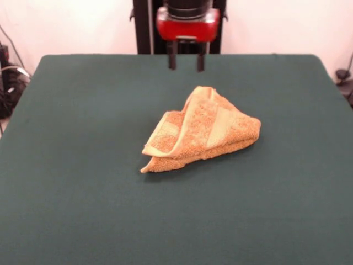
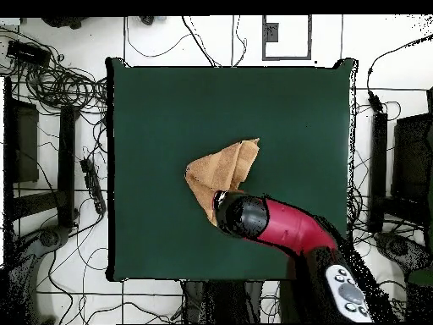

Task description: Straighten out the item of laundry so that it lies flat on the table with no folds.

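The orange-tan towel (image 1: 201, 130) lies crumpled near the middle of the dark green table (image 1: 83, 165). It is folded over itself into a rough triangle, with a smooth woven band showing on top. My gripper (image 1: 186, 62) hangs above the table's far side, behind the towel and apart from it. Its two dark fingers (image 1: 172, 61) stand apart with nothing between them. In the overhead view the towel (image 2: 221, 169) lies on the table (image 2: 169, 110). The red arm (image 2: 287, 228) covers the towel's edge nearest the robot and hides the gripper.
The black pedestal (image 1: 144, 27) stands behind the table's far edge. Cables and dark equipment (image 2: 51, 85) lie on the floor to the left of the table, and more equipment (image 2: 406, 161) stands to its right.
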Available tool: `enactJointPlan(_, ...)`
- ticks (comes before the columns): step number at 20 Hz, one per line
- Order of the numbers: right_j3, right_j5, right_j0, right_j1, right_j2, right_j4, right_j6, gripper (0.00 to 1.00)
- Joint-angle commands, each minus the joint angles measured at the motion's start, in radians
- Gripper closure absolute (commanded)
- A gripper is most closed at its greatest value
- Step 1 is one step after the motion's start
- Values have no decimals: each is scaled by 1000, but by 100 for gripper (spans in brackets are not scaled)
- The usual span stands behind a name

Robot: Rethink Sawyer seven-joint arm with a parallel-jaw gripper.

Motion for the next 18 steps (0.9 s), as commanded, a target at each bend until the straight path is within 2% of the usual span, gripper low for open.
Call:
enactJointPlan(1,-245,145,-60,115,78,-76,-83,0)
enactJointPlan(5,-341,148,-127,231,138,-129,-152,0)
enactJointPlan(10,-402,124,-180,327,207,-160,-171,0)
enactJointPlan(12,-420,137,-187,349,228,-160,-164,0)
enactJointPlan(18,-423,194,-165,311,228,-152,-95,0)
